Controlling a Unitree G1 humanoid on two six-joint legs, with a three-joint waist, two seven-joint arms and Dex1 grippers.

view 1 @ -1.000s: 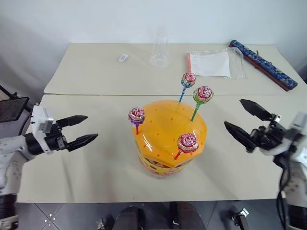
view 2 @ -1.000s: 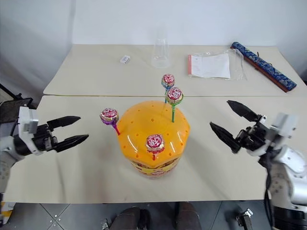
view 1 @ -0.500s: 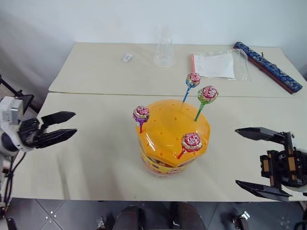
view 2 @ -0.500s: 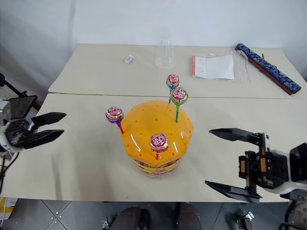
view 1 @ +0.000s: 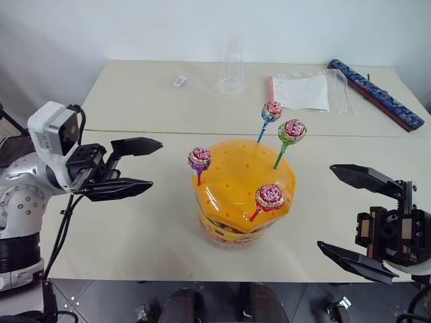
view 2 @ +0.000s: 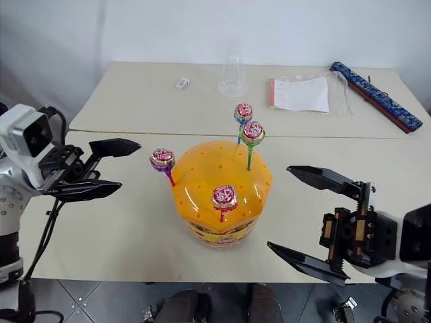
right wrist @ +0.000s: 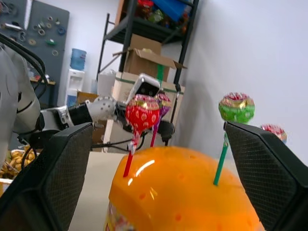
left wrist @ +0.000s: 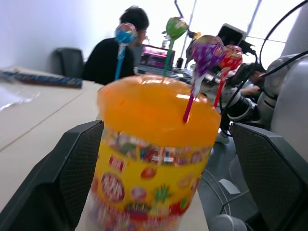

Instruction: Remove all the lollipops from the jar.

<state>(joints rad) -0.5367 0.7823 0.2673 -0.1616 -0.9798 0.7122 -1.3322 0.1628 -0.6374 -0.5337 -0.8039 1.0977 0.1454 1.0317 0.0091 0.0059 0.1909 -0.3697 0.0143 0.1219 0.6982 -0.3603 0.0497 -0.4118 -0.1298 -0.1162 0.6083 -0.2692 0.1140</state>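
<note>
From the head camera, the jar [view 1: 242, 192] stands on the near desk [view 1: 135, 229], about midway along its front edge and a little back from it. Its orange domed lid is dotted with holes and four lollipops stand in it: the purple-stick lollipop [view 1: 199, 159] at the lid's left side, the red-stick lollipop [view 1: 269, 196] on the slope facing the front edge, and the blue-stick lollipop [view 1: 271, 111] and green-stick lollipop [view 1: 291, 130] close together toward the back right. The left gripper [view 1: 138, 167] hovers over the desk's left part, pointing at the jar with its two black fingers spread wide and nothing between them. The right gripper [view 1: 353, 212] hangs near the front right corner, its fingers likewise wide apart and empty, well apart from the jar.

On the far desk [view 1: 135, 101], a clear cup [view 1: 231, 70] stands near the back edge, a small white item [view 1: 179, 81] lies to its left, a plastic sleeve of papers [view 1: 306, 91] to its right, and a long blue patterned box [view 1: 374, 91] runs toward the right edge.

In the left wrist view, the jar [left wrist: 156, 154] sits between the spread fingers, its yellow label showing, all four candies above the lid. A seated person [left wrist: 113, 48] is behind.

In the right wrist view, the orange lid [right wrist: 178, 192] lies between the wide-set fingers, and shelving with cardboard boxes [right wrist: 144, 62] stands beyond.
</note>
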